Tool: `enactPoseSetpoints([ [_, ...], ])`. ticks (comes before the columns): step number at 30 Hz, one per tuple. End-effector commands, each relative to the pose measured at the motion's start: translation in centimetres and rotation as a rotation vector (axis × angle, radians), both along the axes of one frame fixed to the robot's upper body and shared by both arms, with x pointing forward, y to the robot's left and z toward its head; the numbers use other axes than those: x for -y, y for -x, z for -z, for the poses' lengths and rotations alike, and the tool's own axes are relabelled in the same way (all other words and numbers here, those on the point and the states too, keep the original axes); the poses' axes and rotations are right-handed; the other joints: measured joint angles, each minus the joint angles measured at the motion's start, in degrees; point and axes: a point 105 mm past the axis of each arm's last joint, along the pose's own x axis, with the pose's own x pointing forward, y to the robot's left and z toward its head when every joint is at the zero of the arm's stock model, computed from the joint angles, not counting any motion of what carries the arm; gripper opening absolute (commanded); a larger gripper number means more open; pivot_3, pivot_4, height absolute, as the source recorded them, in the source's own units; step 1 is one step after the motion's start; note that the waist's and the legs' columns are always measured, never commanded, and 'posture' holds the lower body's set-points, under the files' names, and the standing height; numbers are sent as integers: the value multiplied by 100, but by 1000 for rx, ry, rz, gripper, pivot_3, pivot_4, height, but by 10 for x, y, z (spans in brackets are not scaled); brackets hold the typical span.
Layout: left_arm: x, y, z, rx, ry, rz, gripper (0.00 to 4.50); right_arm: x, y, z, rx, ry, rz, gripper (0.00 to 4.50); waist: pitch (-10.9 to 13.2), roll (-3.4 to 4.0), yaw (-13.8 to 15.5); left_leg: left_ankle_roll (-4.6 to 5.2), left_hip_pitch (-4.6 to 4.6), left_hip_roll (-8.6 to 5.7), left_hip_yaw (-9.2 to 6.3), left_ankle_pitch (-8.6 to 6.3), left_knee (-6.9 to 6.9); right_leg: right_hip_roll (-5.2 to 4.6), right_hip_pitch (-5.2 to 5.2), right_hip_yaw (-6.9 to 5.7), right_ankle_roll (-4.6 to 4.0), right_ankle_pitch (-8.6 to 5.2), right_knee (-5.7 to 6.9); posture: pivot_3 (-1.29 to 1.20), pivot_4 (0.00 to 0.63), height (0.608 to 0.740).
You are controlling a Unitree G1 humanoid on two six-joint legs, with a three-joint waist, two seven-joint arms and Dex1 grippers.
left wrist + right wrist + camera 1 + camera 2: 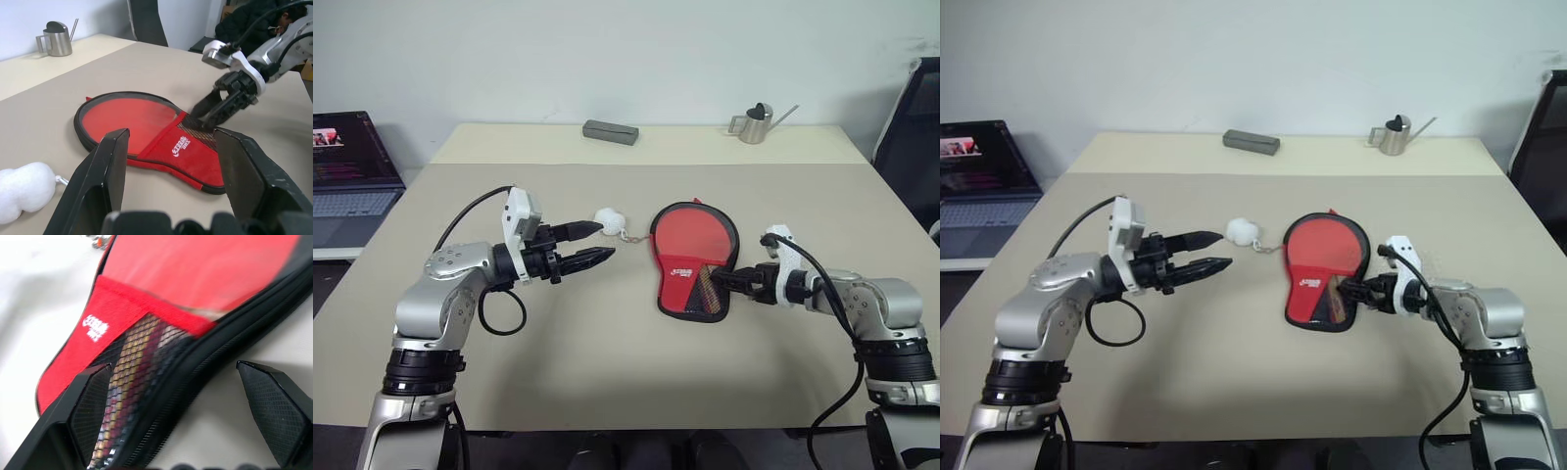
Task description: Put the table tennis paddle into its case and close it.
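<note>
Paddle (128,363) inside case (693,257) on table (607,352). Right gripper (721,282) spread wide at case's mesh edge. Left gripper (597,243) parted, empty, near white ball (609,219).

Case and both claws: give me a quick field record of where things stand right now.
case: flat on the table, red logo side up
paddle: inside the case, red face behind the clear panel, striped handle behind the mesh
right claw: open, at the case's handle-end edge, fingers either side of the zip rim
left claw: open, holding nothing, raised beside the white ball
white ball: on the table beside the case, tied to it by a short chain
zip: cannot tell whether it is closed
</note>
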Motion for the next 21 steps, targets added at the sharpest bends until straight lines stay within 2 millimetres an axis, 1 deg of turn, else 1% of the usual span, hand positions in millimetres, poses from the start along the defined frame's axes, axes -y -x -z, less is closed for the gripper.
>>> enactPoseSetpoints([
  [1, 1, 2, -16, 67, 2, 9, 2991, -11, -4, -13, 31, -39, -9, 4475, 0, 0, -21, 0, 0, 0, 0, 0, 0, 0, 0, 1, 0, 0, 0, 0, 150, 740],
  [5, 0, 2, -17, 70, 1, 8, 2991, -13, -9, -13, 28, -46, 6, 4475, 0, 0, -43, 0, 0, 0, -1, 0, -1, 0, -1, 0, 0, 0, 0, 0, 150, 740],
  [9, -2, 1, -16, 71, -1, -5, 2991, -10, -15, -11, 8, -59, 45, 4475, 0, 0, -52, 0, 2, -1, 1, 0, 0, 0, 0, 1, 0, 0, 1, 0, 150, 740],
  [10, -3, 2, -16, 69, -2, -7, 2991, -8, -15, -10, -1, -62, 55, 4303, 0, 0, -52, 0, 3, 0, 0, 0, 0, 0, 0, 1, 0, 0, 2, 0, 150, 740],
  [12, -5, 3, -14, 65, -6, -13, 2991, -5, -16, -9, -16, -71, 70, 3875, 0, 0, -51, 0, 4, 0, 0, 0, 0, 0, 1, 1, 0, 0, 4, 0, 150, 740],
  [13, -7, 3, -13, 61, -10, -18, 2991, -4, -17, -8, -27, -80, 78, 3554, 0, 0, -52, 0, 4, -1, 0, 0, 0, 0, 1, 1, 0, 0, 4, 0, 150, 740],
  [14, -10, 4, -11, 57, -14, -23, 2991, -3, -17, -8, -38, -90, 84, 3113, 0, 0, -51, 0, 4, -1, 0, 0, 0, 0, 1, 1, 0, 0, 4, 0, 150, 740],
  [18, -16, 8, -8, 44, -24, -32, 2991, -2, -18, -9, -84, -140, 110, 1861, 0, 1, -59, 0, 4, 0, 1, 0, -5, 0, -2, 3, 0, 0, 2, 0, 150, 740],
  [19, -17, 9, -7, 41, -26, -32, 2991, -2, -18, -9, -93, -149, 114, 1411, 1, 2, -57, 0, 4, 1, 3, 0, -6, 1, -4, 3, -1, 0, 2, 0, 150, 740],
  [21, -19, 12, -6, 35, -30, -33, 2991, -4, -18, -8, -111, -166, 116, 804, 1, 2, -55, 0, 3, 1, 1, 0, -6, 0, -3, 3, -1, 0, 2, 0, 150, 740],
])
